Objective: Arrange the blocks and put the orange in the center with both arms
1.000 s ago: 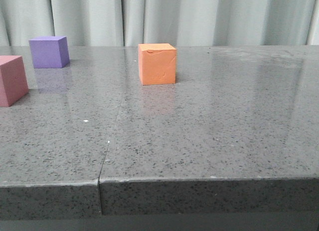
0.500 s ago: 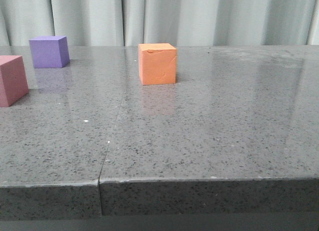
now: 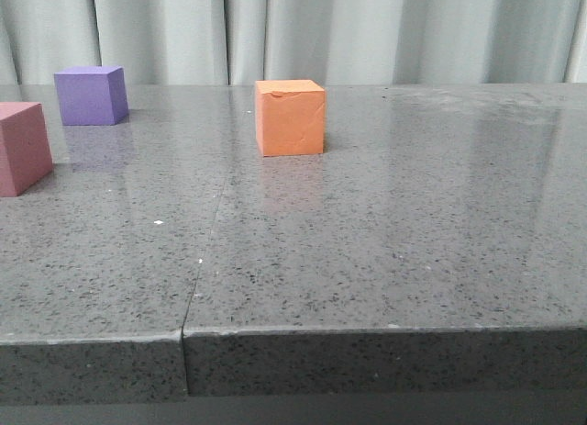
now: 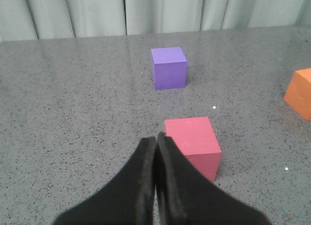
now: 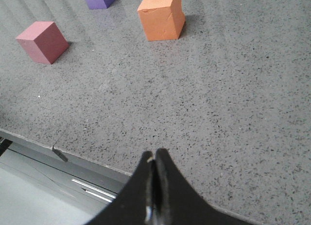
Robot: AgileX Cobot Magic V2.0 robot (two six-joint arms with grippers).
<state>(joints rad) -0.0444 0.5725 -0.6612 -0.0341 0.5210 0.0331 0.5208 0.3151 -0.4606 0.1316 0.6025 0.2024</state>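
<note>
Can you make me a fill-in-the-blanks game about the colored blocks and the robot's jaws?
1. The cube farthest back on the table is the ____ one.
2. The jaws of the left gripper are ____, and nearest them sits the pink cube.
3. The orange cube has a small ____ near its upper edge.
4. The right gripper holds ____.

Missing words: purple; shut; dent; nothing
</note>
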